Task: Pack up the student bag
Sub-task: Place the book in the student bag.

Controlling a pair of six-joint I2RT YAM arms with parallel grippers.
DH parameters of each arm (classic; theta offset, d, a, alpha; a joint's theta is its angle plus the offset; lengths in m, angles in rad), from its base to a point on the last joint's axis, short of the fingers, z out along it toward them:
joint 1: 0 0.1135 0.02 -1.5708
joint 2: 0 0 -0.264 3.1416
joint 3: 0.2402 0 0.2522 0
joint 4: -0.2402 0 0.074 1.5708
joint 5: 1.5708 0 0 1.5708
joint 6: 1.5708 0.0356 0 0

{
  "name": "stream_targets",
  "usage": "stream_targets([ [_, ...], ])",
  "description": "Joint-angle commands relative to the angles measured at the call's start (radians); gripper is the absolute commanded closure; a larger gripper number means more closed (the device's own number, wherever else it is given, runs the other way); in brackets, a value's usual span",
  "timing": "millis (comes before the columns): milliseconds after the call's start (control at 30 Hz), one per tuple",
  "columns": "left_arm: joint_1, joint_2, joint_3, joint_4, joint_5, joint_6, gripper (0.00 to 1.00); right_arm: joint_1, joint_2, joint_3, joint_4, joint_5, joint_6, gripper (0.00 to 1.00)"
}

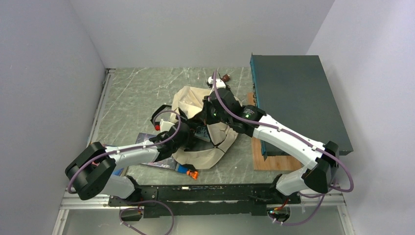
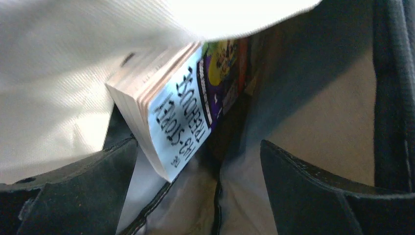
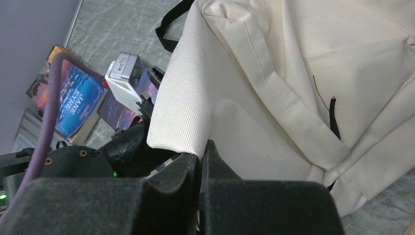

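Where the bag lies: student bag (image 1: 195, 105) slumped on the counter (image 1: 137, 93), between both arms.
Right claw (image 3: 201, 152): closed on the bag's flap edge, lifting it so the mouth stays open.
Left claw (image 2: 195, 161): open inside the mouth; book (image 2: 181, 112) loose just ahead.
Surroundings: spare books (image 3: 73, 105) on the left; teal box (image 1: 293, 98) on the right.
Obstruction: the drooping flap overhangs the book.

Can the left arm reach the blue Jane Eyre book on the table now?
Probably yes: the book lies uncovered on the table near that arm; the open left tool must only leave the bag first.
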State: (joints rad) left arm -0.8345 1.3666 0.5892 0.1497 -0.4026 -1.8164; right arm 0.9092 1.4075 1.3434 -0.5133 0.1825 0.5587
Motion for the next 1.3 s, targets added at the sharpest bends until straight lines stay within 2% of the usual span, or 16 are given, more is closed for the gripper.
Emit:
stream_targets([
  [0, 0.002, -0.084, -0.023, 0.011, 0.106, 0.143, 0.01, -0.005, -0.047, 0.007, 0.065, 0.037, 0.003, 1.0],
  [167, 0.027, -0.165, -0.019, -0.03, 0.231, 0.396, 0.0, -0.006, -0.047, 0.005, 0.055, 0.052, -0.018, 1.0],
  [367, 0.078, -0.334, -0.091, -0.073, 0.284, 0.608, 0.01, -0.006, -0.05, -0.001, 0.059, 0.043, -0.03, 1.0],
  [433, 0.08, -0.395, -0.086, -0.137, 0.274, 0.663, 0.09, -0.006, -0.048, 0.001, 0.056, 0.041, -0.033, 1.0],
  [500, 0.078, -0.451, -0.092, -0.189, 0.228, 0.738, 0.29, -0.006, -0.045, 0.002, 0.053, 0.038, -0.034, 1.0],
  [567, 0.081, -0.482, -0.102, -0.187, 0.181, 0.84, 0.42, -0.006, -0.044, -0.001, 0.057, 0.034, -0.034, 1.0],
  [633, 0.083, -0.487, -0.1, -0.161, 0.172, 0.967, 0.51, -0.006, -0.043, -0.004, 0.062, 0.027, -0.033, 1.0],
  [700, 0.083, -0.468, -0.1, -0.11, 0.148, 1.048, 0.56, -0.006, -0.042, -0.004, 0.063, 0.022, -0.03, 1.0],
  [867, 0.088, -0.419, -0.128, -0.021, -0.01, 1.099, 0.55, -0.006, -0.044, 0.001, 0.051, 0.018, -0.022, 1.0],
  [1000, 0.104, -0.296, -0.088, 0.031, -0.028, 1.094, 0.51, -0.004, -0.052, -0.008, 0.049, 0.018, -0.019, 1.0],
  [1100, 0.119, -0.173, -0.031, 0.038, 0.064, 1.054, 0.52, -0.005, -0.053, -0.011, 0.044, 0.021, -0.017, 1.0],
  [1267, 0.121, -0.076, -0.031, 0.175, 0.233, 1.02, 0.66, -0.005, -0.04, -0.012, 0.041, 0.018, -0.016, 1.0],
])
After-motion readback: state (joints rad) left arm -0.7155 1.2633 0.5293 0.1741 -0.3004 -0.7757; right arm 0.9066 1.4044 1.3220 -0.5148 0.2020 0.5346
